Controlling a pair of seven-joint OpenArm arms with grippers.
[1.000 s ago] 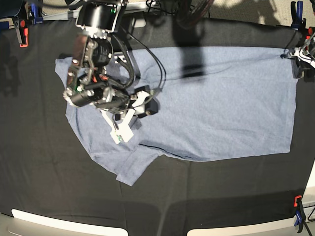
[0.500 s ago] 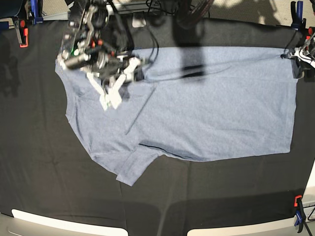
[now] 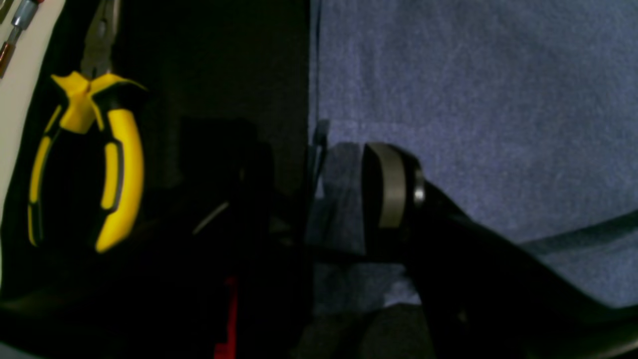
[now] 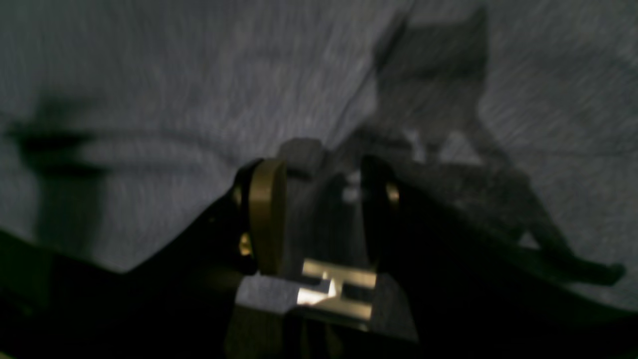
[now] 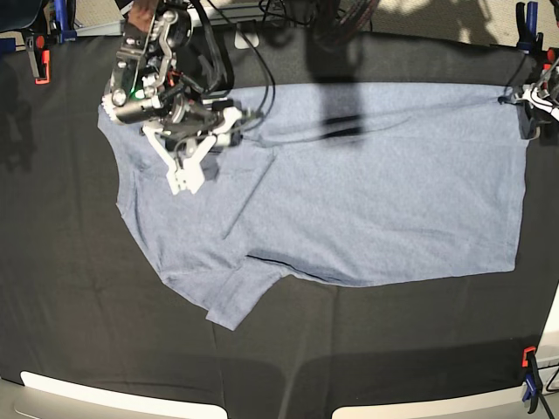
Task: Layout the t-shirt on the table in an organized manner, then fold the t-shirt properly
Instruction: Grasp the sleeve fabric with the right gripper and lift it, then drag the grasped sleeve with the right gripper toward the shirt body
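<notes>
The right gripper (image 5: 181,179) has moved from the t-shirt (image 5: 367,192) centre toward 10 o'clock. Its jaws now stand wider apart.

The right wrist view is blurred, so whether the right hand (image 4: 319,209) touches the t-shirt (image 4: 149,89) cannot be told, and the left hand (image 5: 530,105) is largely cut off at the base view's edge.

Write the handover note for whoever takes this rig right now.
Right tool: open, nothing held, over the t-shirt near its collar end; whether it touches the cloth cannot be told.
Left tool: open above the shirt's hem corner, nothing between the fingers.
Done: shirt folded in half lengthwise; one sleeve sticks out toward the table's near edge.
Left: the remaining folds.
</notes>
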